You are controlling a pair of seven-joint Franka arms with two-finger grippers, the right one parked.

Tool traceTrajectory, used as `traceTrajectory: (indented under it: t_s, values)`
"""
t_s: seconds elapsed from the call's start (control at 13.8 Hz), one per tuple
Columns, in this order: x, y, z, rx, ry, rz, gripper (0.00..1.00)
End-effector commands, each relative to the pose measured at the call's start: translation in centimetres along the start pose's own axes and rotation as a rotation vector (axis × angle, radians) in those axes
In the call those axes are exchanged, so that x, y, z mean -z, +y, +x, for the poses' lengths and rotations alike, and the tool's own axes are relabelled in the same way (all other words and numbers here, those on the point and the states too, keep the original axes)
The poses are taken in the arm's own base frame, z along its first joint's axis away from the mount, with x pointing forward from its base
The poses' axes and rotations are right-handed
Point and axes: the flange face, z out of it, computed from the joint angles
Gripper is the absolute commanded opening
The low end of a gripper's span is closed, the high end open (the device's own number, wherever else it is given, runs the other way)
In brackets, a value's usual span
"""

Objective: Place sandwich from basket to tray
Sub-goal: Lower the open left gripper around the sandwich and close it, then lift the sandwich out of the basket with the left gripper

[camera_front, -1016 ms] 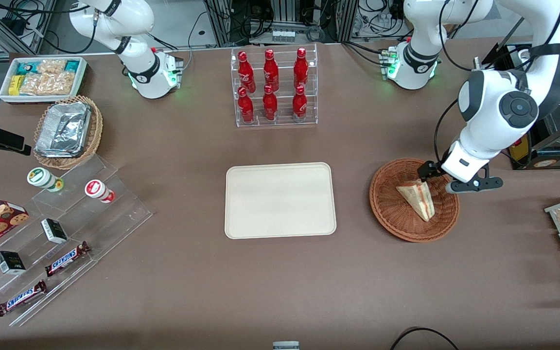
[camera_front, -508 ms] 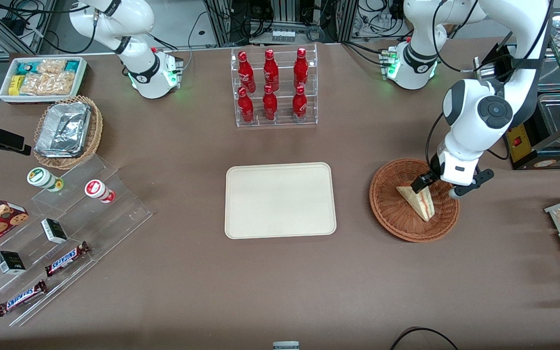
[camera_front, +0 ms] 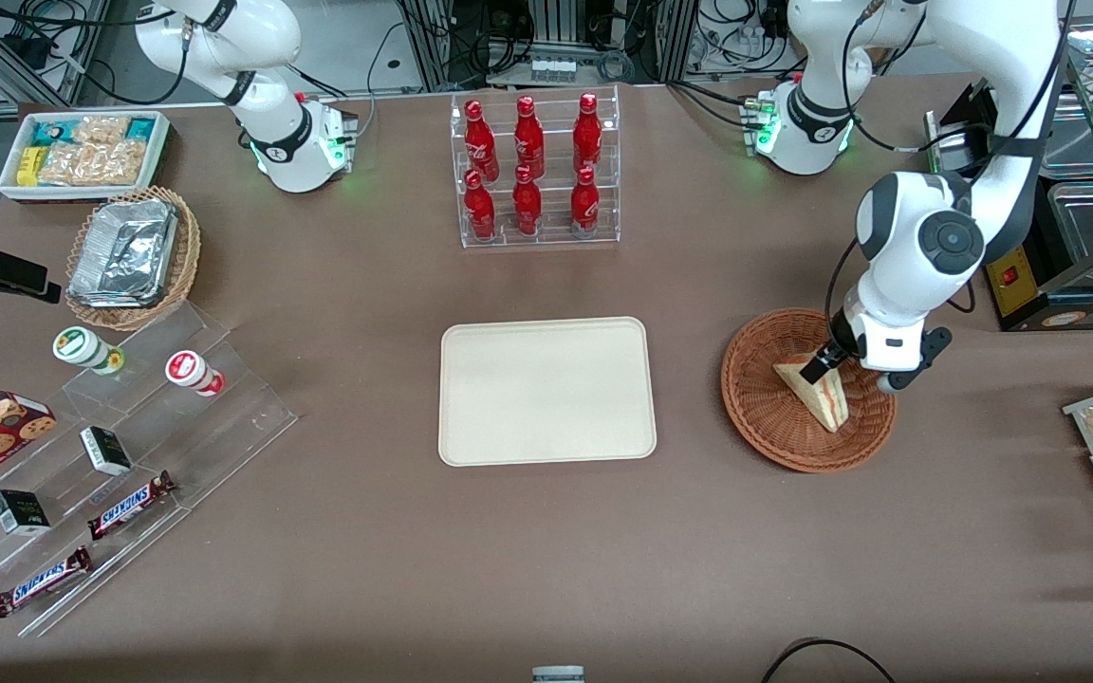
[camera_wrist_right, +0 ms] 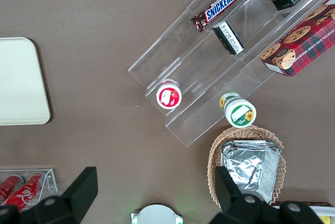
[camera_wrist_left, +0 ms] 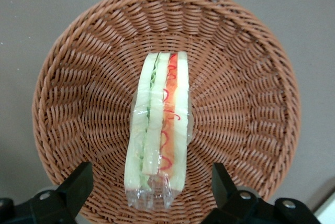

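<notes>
- Brown counter [camera_front: 546, 550] fills the front view, with cables and the arm bases at its back edge. The basket [camera_front: 774, 432] sits toward the working arm's end, and the sandwich [camera_front: 820, 398] lies in it. The tray [camera_front: 546, 391] is bare and lies well apart from the basket, in the middle of the counter.
- The claw [camera_front: 829, 361] hangs low over the end of the sandwich that is farther from the camera, I think to come down on it for a grasp.
- From the left wrist, the basket [camera_wrist_left: 78, 103] is seen straight from above. The sandwich [camera_wrist_left: 159, 130] stands on edge in clear wrap, its filling layers facing up.
- The claw [camera_wrist_left: 152, 195] is spread wide, one finger on each side of the sandwich, not touching it. This pose probably lets the fingers [camera_wrist_left: 78, 182] close on the two bread faces.
- From the right wrist, only one end of the tray [camera_wrist_right: 21, 82] shows.
</notes>
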Motion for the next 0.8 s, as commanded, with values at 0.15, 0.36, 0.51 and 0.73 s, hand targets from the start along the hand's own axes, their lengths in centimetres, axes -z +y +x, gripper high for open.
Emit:
traceTrajectory:
  t_s: [0.15, 0.36, 0.51, 0.73]
  values:
    - [-2.6, 0.2, 0.1, 0.025, -0.009, 0.002, 1.0]
    - [-3.8, 0.3, 0.2, 0.041, -0.01, 0.001, 1.0]
    - [-4.1, 0.3, 0.3, 0.056, -0.011, 0.002, 0.46]
    - [-3.4, 0.6, 0.5, 0.043, -0.002, -0.005, 0.0]
